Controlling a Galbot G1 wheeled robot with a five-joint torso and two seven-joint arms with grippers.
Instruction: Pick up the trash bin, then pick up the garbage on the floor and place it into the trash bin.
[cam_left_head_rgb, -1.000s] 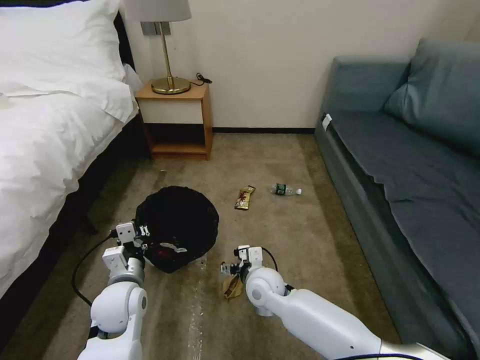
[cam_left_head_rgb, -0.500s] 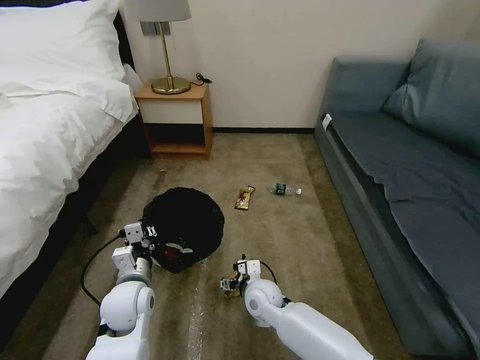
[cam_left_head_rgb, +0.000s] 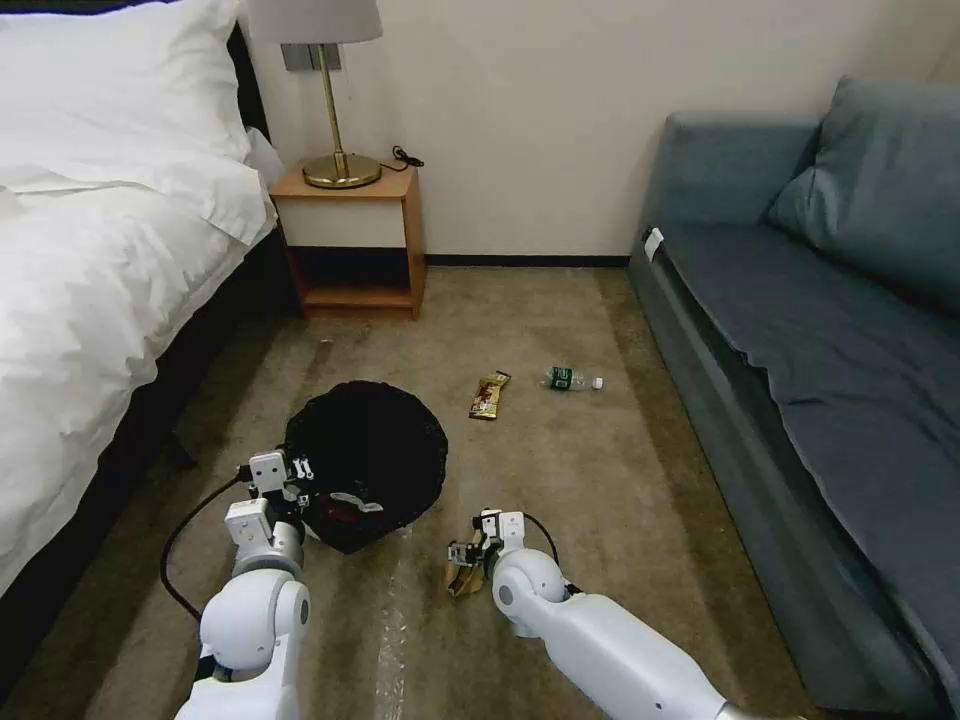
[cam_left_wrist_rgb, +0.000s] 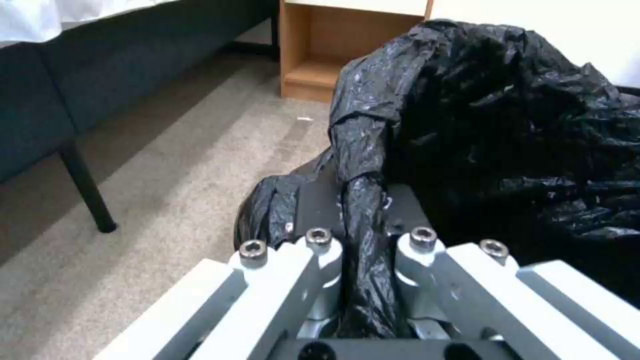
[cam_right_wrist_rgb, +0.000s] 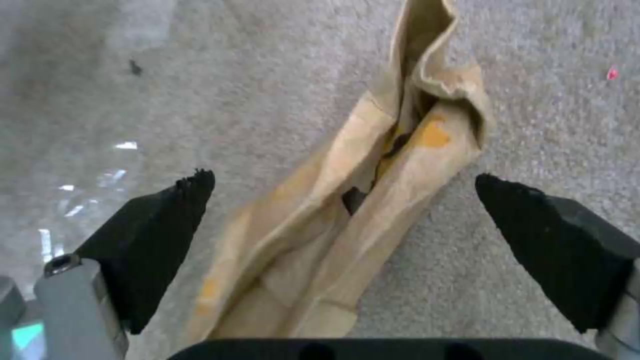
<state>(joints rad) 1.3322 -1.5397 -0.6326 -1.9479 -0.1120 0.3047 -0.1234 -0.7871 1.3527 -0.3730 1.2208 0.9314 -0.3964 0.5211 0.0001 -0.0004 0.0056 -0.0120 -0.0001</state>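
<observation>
The trash bin (cam_left_head_rgb: 370, 455), lined with a black bag (cam_left_wrist_rgb: 507, 115), is held up off the carpet left of centre, tipped toward me. A red-and-white wrapper (cam_left_head_rgb: 345, 505) lies inside it. My left gripper (cam_left_head_rgb: 298, 484) is at the bin's near rim, shut on a fold of the bag (cam_left_wrist_rgb: 360, 235). The rest of the garbage is on the floor. My right gripper (cam_left_head_rgb: 462, 553) hangs open just over a tan paper bag (cam_left_head_rgb: 460, 581), which lies between its black fingers (cam_right_wrist_rgb: 167, 225). Farther off are a brown-gold snack wrapper (cam_left_head_rgb: 489, 394) and a small bottle (cam_left_head_rgb: 571, 379).
A bed (cam_left_head_rgb: 90, 270) runs along the left, with a wooden nightstand (cam_left_head_rgb: 350, 240) and a lamp (cam_left_head_rgb: 335, 100) by the wall. A blue sofa (cam_left_head_rgb: 820, 340) lines the right side. Open carpet (cam_left_head_rgb: 560, 470) lies between them.
My left arm has carried the bin a little to the right. My right gripper has come down and settled over the tan paper bag.
</observation>
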